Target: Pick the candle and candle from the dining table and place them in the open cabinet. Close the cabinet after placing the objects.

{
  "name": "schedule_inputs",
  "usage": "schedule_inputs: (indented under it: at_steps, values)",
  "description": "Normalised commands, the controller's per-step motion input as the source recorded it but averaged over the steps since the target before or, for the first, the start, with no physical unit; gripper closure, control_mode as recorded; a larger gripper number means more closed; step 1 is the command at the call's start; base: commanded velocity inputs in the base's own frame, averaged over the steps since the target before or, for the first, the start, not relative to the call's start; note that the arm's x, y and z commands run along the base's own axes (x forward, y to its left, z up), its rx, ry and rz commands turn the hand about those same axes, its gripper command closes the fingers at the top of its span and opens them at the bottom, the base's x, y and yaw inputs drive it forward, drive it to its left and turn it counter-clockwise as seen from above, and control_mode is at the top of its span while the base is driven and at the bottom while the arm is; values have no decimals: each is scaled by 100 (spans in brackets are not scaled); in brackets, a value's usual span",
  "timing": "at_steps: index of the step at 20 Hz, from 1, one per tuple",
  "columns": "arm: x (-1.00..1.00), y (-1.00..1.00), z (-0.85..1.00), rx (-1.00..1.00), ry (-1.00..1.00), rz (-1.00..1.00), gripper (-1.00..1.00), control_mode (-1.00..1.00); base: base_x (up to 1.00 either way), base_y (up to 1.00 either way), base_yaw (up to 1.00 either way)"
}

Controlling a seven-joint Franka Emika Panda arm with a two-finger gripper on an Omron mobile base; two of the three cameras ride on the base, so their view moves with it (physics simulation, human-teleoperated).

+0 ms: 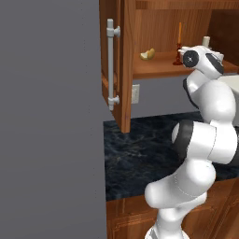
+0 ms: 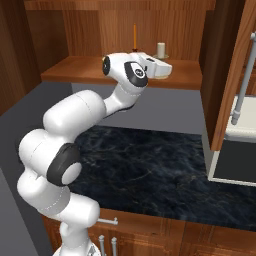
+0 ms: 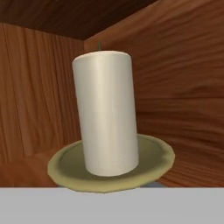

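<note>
In the left base view the white arm rose from the lower right of the frame and reached into the open cabinet (image 1: 154, 28) at the upper right, its wrist level with the shelf (image 1: 161, 67). The end effector (image 2: 162, 67) appeared in the right base view just above centre, lying low over the shelf, directly in front of the cream candle (image 2: 161, 50); its fingers were hidden by the hand, but they were wide apart, and whether they pinched the candle's dish could not be told. In the hand view the cream candle (image 3: 106, 113) stood upright in the middle of the frame on a shallow olive-green dish (image 3: 153, 162), close to the cabinet's back corner, with a short dark wick at its top. The orange taper candle (image 1: 179, 32) stood upright on its dark red holder on the shelf, left of the cream candle in both base views and apart from it. A yellow fruit (image 1: 148, 54) lay on the shelf further left in the left base view, well apart from the taper. The left cabinet door (image 1: 114, 65) stood swung open with its long steel bar handle (image 1: 110, 63) showing; the right door (image 2: 232, 75) stood open at the right edge of the right base view. Below lay the black veined worktop (image 2: 150, 170).
</note>
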Motion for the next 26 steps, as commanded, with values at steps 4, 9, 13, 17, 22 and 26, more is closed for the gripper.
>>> schedule_inputs:
  at_steps: [4,9,13,17,22,26]
  values:
    - [32,-10,-16,0,-3,4,100,-100,0,0,0]
    - [12,-13,-17,0,-5,3,100,-100,0,0,0]
    - [-4,-6,-15,0,-3,0,100,-100,0,0,0]
    - [0,-5,-14,-1,1,0,100,-100,0,0,0]
    - [0,-3,-6,-3,3,0,100,-100,0,0,0]
    - [-1,-2,-6,0,1,0,-100,-100,0,0,0]
